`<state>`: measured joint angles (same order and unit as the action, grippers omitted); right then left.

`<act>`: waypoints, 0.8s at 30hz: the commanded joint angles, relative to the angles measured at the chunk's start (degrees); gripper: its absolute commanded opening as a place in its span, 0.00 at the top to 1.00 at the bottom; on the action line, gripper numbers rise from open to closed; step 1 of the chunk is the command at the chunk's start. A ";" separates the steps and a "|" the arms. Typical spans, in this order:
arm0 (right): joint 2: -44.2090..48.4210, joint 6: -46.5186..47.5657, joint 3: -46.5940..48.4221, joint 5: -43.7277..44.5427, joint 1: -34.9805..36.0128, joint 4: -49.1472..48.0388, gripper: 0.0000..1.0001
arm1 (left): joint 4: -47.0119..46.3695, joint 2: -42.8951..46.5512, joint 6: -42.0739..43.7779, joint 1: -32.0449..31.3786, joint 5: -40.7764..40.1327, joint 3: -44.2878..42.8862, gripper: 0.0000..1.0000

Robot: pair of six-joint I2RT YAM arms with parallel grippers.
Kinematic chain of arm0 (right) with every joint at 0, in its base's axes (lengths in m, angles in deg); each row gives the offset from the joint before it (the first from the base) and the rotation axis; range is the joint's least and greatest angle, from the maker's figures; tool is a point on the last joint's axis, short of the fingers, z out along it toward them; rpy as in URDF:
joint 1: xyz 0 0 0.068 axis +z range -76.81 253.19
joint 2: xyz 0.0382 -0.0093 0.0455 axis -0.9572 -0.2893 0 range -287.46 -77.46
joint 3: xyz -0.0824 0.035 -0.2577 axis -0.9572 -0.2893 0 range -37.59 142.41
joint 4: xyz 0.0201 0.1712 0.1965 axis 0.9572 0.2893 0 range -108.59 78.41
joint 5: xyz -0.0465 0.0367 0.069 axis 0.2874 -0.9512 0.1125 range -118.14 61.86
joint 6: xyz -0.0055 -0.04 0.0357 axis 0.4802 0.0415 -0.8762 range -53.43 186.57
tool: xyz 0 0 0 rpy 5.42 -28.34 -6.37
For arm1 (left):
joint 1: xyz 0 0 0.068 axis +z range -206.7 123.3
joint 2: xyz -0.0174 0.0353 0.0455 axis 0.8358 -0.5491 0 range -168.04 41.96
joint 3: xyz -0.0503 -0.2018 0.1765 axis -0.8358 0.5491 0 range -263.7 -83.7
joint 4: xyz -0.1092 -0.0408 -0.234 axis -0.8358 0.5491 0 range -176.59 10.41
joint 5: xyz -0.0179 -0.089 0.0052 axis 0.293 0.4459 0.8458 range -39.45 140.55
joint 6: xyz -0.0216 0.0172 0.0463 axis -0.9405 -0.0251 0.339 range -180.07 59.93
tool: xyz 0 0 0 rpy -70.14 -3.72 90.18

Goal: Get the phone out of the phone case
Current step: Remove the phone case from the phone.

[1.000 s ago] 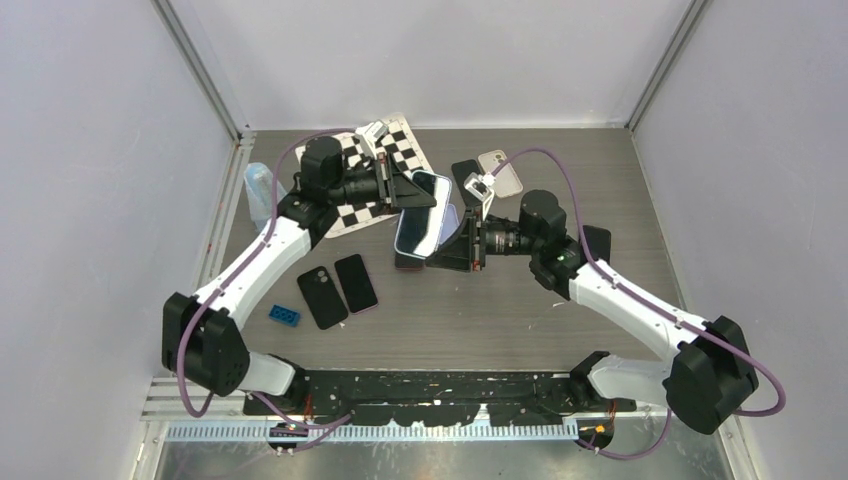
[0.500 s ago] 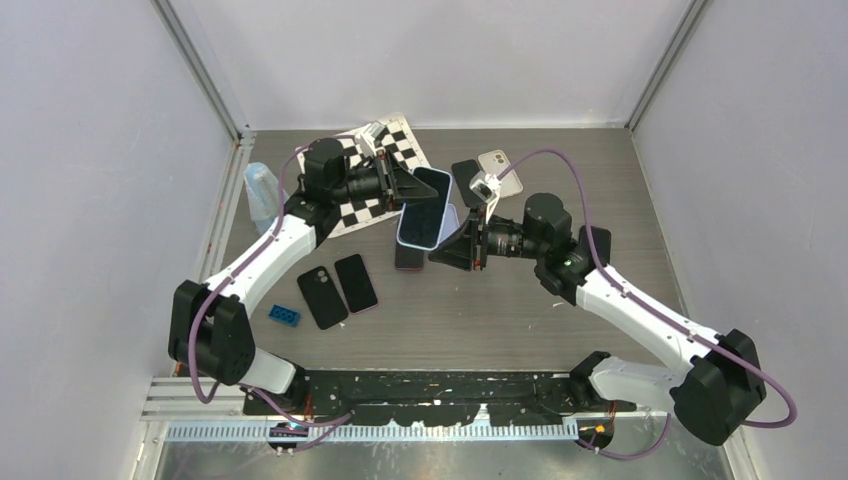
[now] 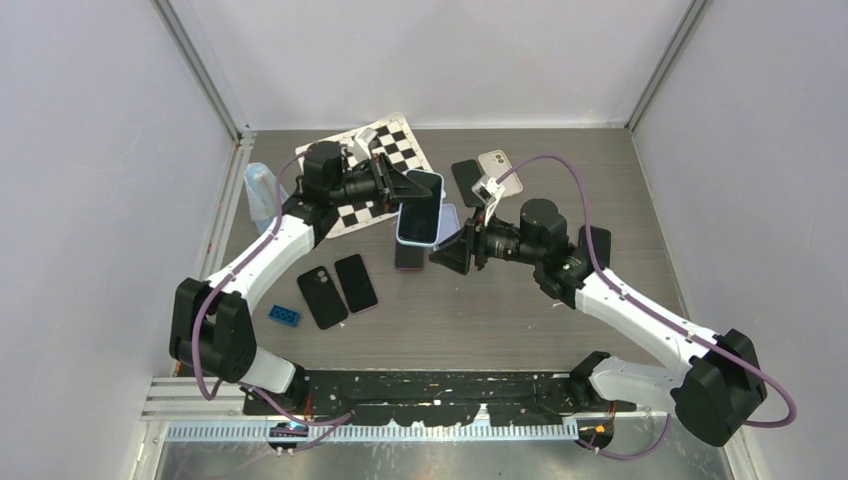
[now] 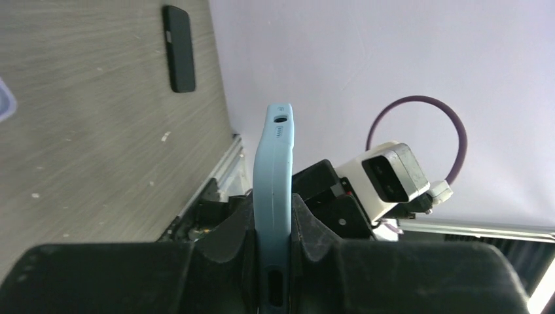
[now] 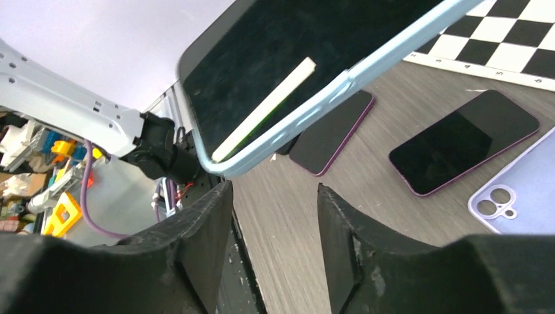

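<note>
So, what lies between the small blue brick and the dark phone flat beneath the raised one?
A black phone, camera up, and a purple-rimmed dark phone, side by side, in the top view.

Both arms same build. Left arm [image 3: 255, 262] and right arm [image 3: 630, 305]: glossy white link shells, chunky rounded black joint housings [image 3: 715, 392], black motor barrels at the wrists. Purple cable [image 3: 548, 158] runs along each arm in loose loops. Bases bolted to a black base rail [image 3: 440, 385]. Wrist camera [image 4: 393, 173]: small white-grey box, dark lens window. Fingers [image 5: 196, 242]: matte black plastic, thick, wedge-shaped, lightly scuffed.
</note>
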<state>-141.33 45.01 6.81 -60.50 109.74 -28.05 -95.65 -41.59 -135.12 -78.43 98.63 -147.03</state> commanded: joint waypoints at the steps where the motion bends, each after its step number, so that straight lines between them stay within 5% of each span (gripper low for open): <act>1: 1.88 -3.20 -0.58 -4.78 0.01 -1.45 0.40 | 5.57 3.74 12.56 2.51 2.78 -4.35 1.00; 7: 2.97 -11.62 -3.86 -8.46 -0.03 -10.18 0.35 | 9.71 7.37 24.02 2.58 2.74 -5.19 1.00; 12: -1.85 -21.89 -3.40 -9.04 0.05 -21.16 0.58 | 0.86 10.38 26.13 2.58 5.65 -1.64 1.00; 16: -6.98 -26.33 -2.61 -8.94 0.37 -27.03 0.65 | 0.84 11.56 28.85 2.58 7.00 -0.65 1.00; 24: -6.14 -24.07 -2.66 -10.98 1.36 -28.66 0.47 | 1.19 13.22 30.61 2.58 6.42 0.02 1.00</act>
<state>-149.60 20.18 2.39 -69.18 110.18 -50.91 -90.36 -31.21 -106.24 -75.77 103.98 -146.70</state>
